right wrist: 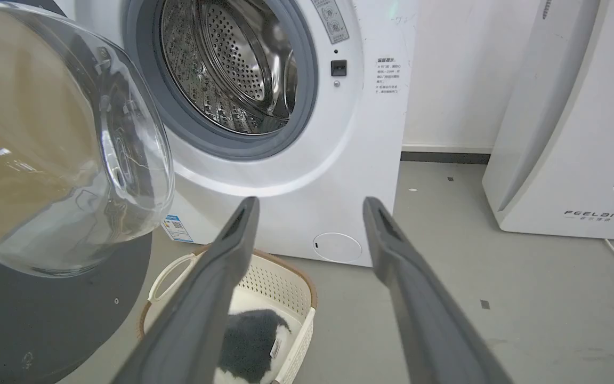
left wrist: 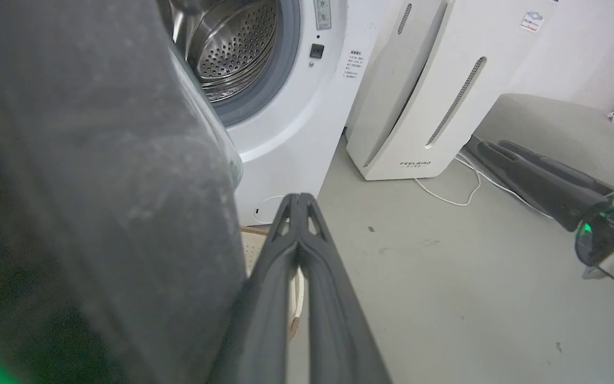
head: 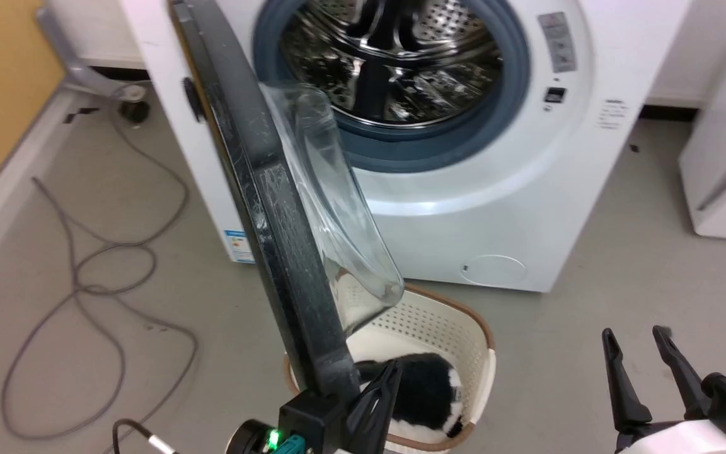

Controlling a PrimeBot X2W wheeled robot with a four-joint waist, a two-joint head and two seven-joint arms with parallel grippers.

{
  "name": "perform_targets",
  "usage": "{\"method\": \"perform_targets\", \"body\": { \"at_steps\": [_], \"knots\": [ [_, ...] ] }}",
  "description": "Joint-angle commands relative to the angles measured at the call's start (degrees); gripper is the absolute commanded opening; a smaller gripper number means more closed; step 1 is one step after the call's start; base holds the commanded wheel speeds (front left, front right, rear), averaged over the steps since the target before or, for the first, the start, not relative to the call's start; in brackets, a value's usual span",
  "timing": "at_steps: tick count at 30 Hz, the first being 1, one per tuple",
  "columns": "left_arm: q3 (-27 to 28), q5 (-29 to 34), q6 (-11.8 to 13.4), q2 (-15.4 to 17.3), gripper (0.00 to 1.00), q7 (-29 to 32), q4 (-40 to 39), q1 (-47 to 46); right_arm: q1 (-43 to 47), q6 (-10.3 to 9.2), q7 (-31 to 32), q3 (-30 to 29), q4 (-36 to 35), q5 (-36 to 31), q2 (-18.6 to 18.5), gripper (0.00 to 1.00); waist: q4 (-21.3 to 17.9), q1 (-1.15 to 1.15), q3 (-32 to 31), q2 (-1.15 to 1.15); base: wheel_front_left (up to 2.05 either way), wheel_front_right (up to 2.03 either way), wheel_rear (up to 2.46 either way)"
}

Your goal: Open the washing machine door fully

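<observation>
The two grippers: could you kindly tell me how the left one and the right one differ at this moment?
The left gripper is shut, fingers pressed together; the right gripper is open, fingers well apart. The left gripper sits beside the lower rim of the washing machine door, over the laundry basket; the right gripper hangs apart from the door, over the floor. Both have long dark fingers and hold nothing.

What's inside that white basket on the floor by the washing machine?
A fluffy black-and-white item lies in the basket; what it is, I cannot tell. The washing machine door and left gripper cover part of the basket in the head view.
</observation>
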Motion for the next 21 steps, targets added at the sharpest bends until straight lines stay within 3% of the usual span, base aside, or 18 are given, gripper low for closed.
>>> {"method": "perform_targets", "body": {
  "at_steps": [1,21],
  "knots": [
    [0.7,-0.2,0.8,0.6,0.00,0.0,-0.3,1.1,1.1,0.30,0.0,-0.2,-0.5,-0.1,0.2,1.00,1.6,0.00,-0.6,0.00,0.00,0.00,0.00],
    [6.3,-1.0,6.8,4.2,0.00,-1.2,-6.0,8.3,1.7,0.30,1.2,-2.9,-2.5,-0.1,0.2,1.00,16.2,0.00,0.8,0.00,0.00,0.00,0.00]
  ]
}}
